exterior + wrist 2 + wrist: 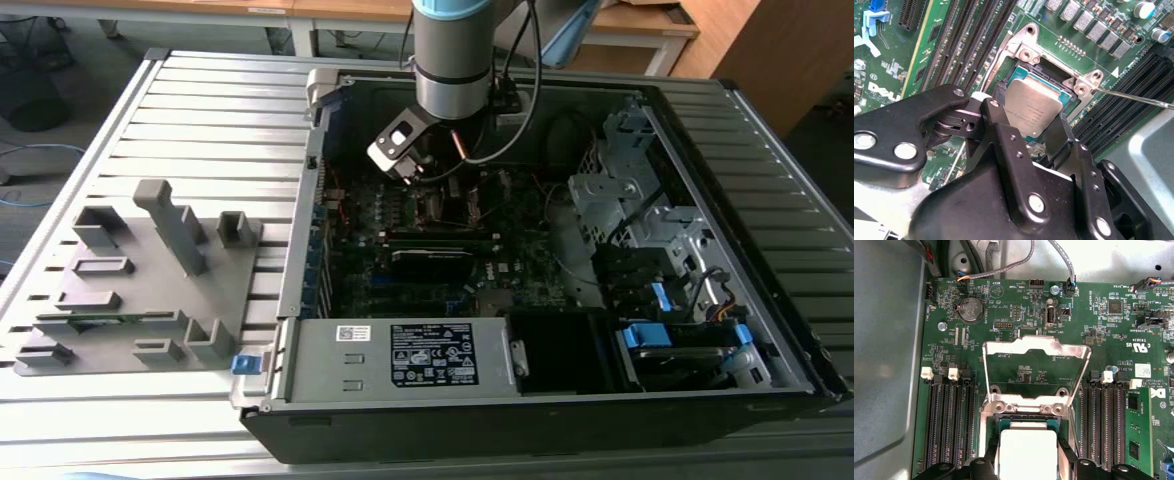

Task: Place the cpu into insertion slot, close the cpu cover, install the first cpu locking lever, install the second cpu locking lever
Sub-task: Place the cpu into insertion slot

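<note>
**Fingers [1004, 140] clenched on the cpu [1031, 112] over the insertion slot [1046, 75]**

Both black fingers of the gripper [1029, 119] press on 2 opposite edges of the cpu, a flat square chip with a dull silver-grey top. It is held slightly tilted just above the dark, metal-rimmed insertion slot. In the first wrist view the chip glares almost white. The cpu cover [1036, 344], a thin silver frame with a large window, stands raised on its hinge beside the slot, so the green motherboard [1019, 315] shows through it. Long black memory slots [949, 425] flank the slot on both sides. A thin metal rod [1134, 97] juts out from a corner of the socket bracket. In the exterior view the arm reaches down into the open computer case [534, 410], and a grey fixture tray [134, 280] lies on the slatted table [200, 110] at the exterior view's left.
</note>
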Controlling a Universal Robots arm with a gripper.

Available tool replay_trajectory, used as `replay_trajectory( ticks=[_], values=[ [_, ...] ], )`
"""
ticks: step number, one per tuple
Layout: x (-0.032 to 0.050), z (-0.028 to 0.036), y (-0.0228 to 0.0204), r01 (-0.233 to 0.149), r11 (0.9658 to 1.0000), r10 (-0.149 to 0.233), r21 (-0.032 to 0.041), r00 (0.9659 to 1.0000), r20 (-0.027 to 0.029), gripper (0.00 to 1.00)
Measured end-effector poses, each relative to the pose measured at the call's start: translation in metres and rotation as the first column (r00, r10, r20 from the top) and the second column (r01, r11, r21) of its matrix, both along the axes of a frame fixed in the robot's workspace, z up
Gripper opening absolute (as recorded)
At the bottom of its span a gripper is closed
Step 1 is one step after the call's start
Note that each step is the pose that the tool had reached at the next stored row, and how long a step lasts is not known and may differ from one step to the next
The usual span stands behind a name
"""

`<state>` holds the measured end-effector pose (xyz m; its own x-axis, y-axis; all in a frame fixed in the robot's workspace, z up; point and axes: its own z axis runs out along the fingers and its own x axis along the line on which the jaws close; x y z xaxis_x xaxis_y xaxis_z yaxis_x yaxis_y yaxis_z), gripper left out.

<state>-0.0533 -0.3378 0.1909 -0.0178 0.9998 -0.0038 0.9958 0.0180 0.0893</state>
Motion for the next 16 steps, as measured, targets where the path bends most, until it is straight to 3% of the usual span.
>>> replay_trajectory(
  ticks=[16],
  values=[
    [-0.0001, 0.0009, -0.0001, 0.001, 1.0, -0.001, -0.0003, 1.0, -0.0006, 0.54]
  ],
)
